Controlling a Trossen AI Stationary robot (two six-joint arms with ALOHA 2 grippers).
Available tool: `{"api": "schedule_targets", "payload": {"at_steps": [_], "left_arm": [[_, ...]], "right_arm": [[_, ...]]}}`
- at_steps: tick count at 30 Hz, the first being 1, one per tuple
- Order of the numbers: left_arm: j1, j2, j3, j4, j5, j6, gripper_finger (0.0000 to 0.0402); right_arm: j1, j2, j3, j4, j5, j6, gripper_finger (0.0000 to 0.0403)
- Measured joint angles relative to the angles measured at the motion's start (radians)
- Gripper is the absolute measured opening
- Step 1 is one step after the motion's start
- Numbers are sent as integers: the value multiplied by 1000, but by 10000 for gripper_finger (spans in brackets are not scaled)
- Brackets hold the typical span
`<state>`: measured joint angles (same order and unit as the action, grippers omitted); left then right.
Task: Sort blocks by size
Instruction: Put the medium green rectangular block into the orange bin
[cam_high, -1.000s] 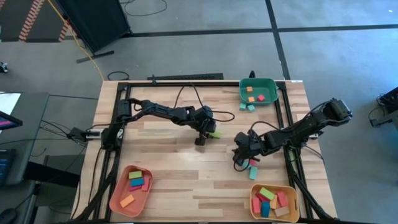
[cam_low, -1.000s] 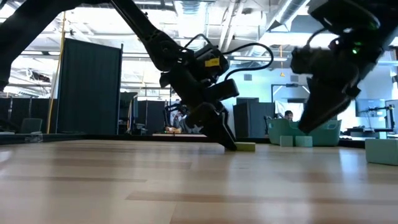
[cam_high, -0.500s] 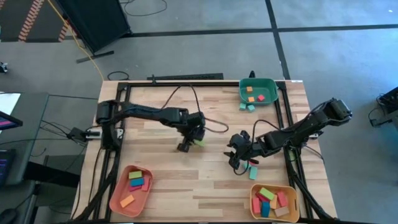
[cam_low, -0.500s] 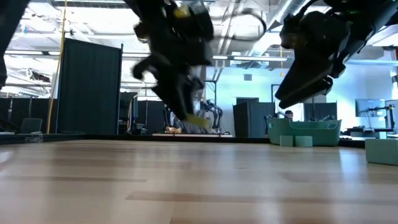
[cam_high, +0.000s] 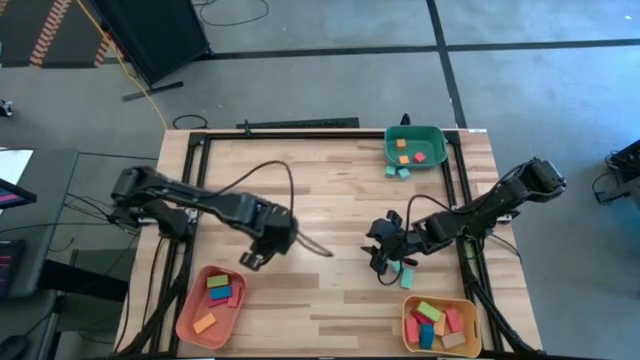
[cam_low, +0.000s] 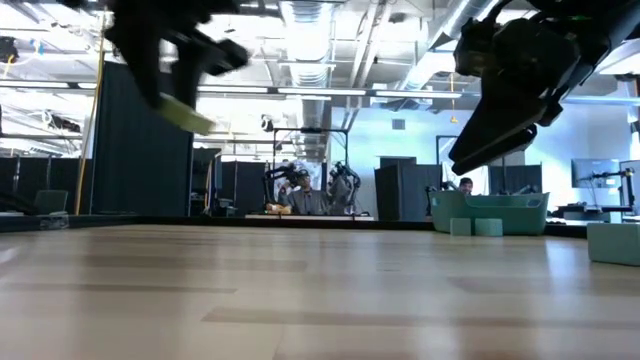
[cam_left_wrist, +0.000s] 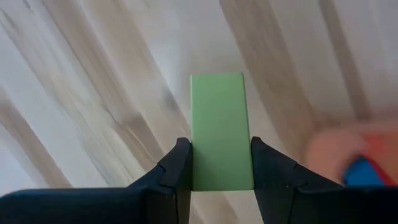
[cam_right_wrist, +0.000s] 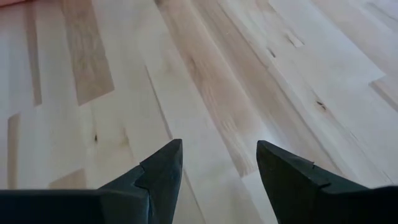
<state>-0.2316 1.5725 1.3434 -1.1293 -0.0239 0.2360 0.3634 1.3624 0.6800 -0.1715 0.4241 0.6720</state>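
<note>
Aloft, left pincer (cam_left_wrist: 219, 180) around green bar (cam_left_wrist: 219, 130) near salmon tray (cam_high: 190, 310).

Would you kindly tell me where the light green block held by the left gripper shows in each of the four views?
High view: hidden beneath the left gripper, near the salmon tray.
Low view: light green block, upper left, airborne.
Left wrist view: centre, clamped between the fingers.
Right wrist view: absent.
Shared landmark: the salmon tray.

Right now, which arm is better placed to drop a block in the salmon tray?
Left. Its end effector grips a green block near the salmon tray; the right end effector is open, empty, farther off.
</note>
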Motion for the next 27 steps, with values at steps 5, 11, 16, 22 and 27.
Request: {"api": "schedule_targets", "payload": {"at_steps": [5, 11, 16, 22, 27], "left_arm": [[-114, -59, 0, -140, 0, -168, 120], [-276, -125, 0, -231, 0, -413, 120], [-419, -165, -11, -249, 0, -632, 120], [-574, -173, -75, -240, 11, -875, 120], [-645, -172, -158, -141, 20, -992, 120]], "right_arm": [[-1, 0, 0, 0, 0, -2, 234], [-17, 0, 0, 0, 0, -3, 234], [-34, 0, 0, 0, -2, -23, 234], [-54, 0, 0, 0, -3, -39, 234], [-59, 0, 0, 0, -3, -54, 234]]}}
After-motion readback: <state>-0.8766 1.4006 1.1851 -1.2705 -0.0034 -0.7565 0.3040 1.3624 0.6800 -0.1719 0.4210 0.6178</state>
